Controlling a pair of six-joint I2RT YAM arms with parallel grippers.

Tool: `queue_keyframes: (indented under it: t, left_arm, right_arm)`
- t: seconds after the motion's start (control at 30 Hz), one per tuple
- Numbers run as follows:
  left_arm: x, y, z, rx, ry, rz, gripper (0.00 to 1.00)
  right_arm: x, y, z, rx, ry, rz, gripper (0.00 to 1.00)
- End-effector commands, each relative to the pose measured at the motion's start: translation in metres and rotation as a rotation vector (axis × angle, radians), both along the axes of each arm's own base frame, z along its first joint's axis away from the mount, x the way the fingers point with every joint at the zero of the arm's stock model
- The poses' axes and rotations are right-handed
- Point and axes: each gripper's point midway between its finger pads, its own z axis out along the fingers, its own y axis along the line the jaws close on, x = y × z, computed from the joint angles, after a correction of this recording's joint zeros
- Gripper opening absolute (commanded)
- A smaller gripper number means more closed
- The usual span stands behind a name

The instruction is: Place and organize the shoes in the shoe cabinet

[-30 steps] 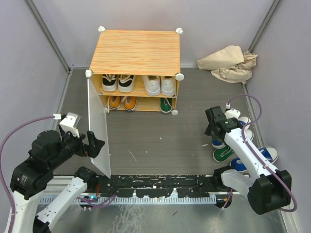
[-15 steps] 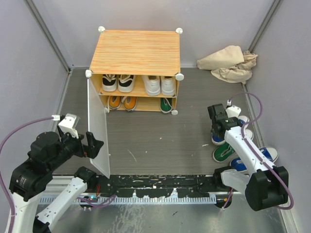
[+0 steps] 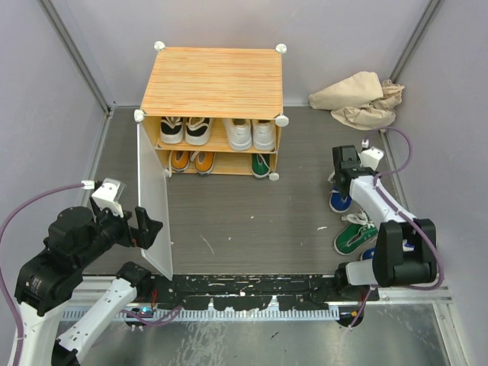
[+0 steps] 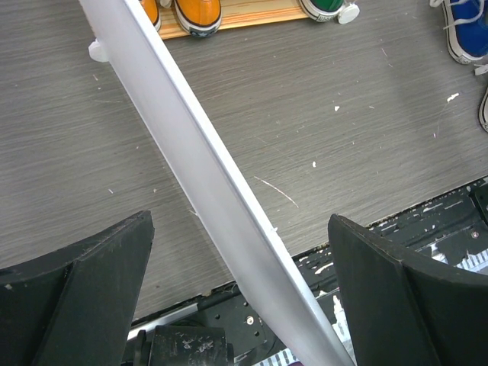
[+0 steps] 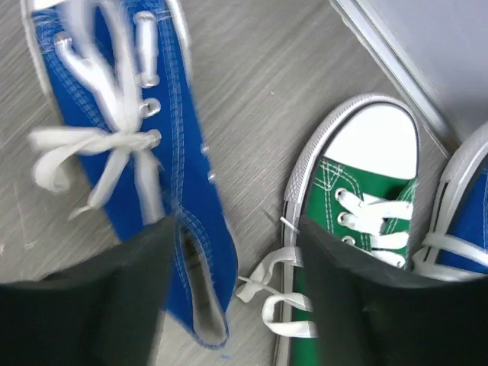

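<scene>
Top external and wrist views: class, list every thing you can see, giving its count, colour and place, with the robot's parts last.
Shoe cabinet: one, orange wood-grain top, back centre-left.
Door: one, white translucent, swung open forward.
Black-and-white shoes: two, upper shelf, left.
White shoes: two, upper shelf, right.
Orange shoes: two, lower shelf, left.
Green shoes: two; one lower shelf right, one on the floor at right.
Blue shoes: two, floor at right, either side of the green one.
Cloth: one, beige, crumpled, back right.
Left gripper: one, black, open, astride the door's edge.
Right gripper: one, black, open, over a blue shoe.
</scene>
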Motion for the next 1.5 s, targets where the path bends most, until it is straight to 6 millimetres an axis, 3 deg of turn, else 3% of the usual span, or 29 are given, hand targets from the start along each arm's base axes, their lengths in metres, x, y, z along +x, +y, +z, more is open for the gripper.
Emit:
queue_keyframes:
  t: [0.0,0.03,0.07,0.3,0.43,0.8,1.13,1.17,1.27,1.37,1.47]
  left_arm:
    - [0.004,0.003,0.007,0.012,-0.032,0.013,0.98]
    - [0.004,0.003,0.007,0.012,-0.031,0.013,0.98]
    - [0.004,0.003,0.006,0.012,-0.028,0.011,0.98]
    - [0.003,0.001,0.01,-0.002,-0.05,-0.002,0.98]
    - [0.002,-0.001,0.012,-0.007,-0.058,-0.013,0.98]
    - [-0.003,0.004,0.015,0.001,-0.077,-0.008,0.98]
    - [-0.003,0.006,0.009,0.009,-0.071,-0.001,0.98]
    - [-0.003,0.006,0.01,0.01,-0.071,0.0,0.98]
    - [-0.003,0.008,0.009,0.013,-0.073,0.007,0.98]
    - [-0.004,0.009,0.01,0.012,-0.074,0.009,0.98]
    - [-0.006,0.011,0.011,0.015,-0.077,0.016,0.98]
  right_arm:
    - [0.009,-0.012,0.011,0.01,-0.077,-0.085,0.89]
    - [0.003,-0.01,0.012,0.031,-0.079,-0.095,0.99]
    - [-0.003,-0.007,0.013,0.051,-0.075,-0.088,1.0]
    - [-0.051,0.015,0.014,0.223,-0.039,-0.106,0.96]
    - [-0.065,0.017,0.007,0.274,-0.049,-0.17,0.9]
    - [-0.083,0.006,-0.038,0.401,-0.027,-0.34,0.73]
    - [-0.098,-0.005,-0.102,0.508,0.074,-0.423,0.69]
    - [-0.099,-0.005,-0.106,0.51,0.085,-0.422,0.62]
    - [-0.095,-0.003,-0.11,0.528,0.076,-0.396,0.3]
    - [-0.089,-0.005,-0.095,0.52,0.021,-0.371,0.03]
    - [-0.081,-0.008,-0.061,0.502,-0.064,-0.328,0.01]
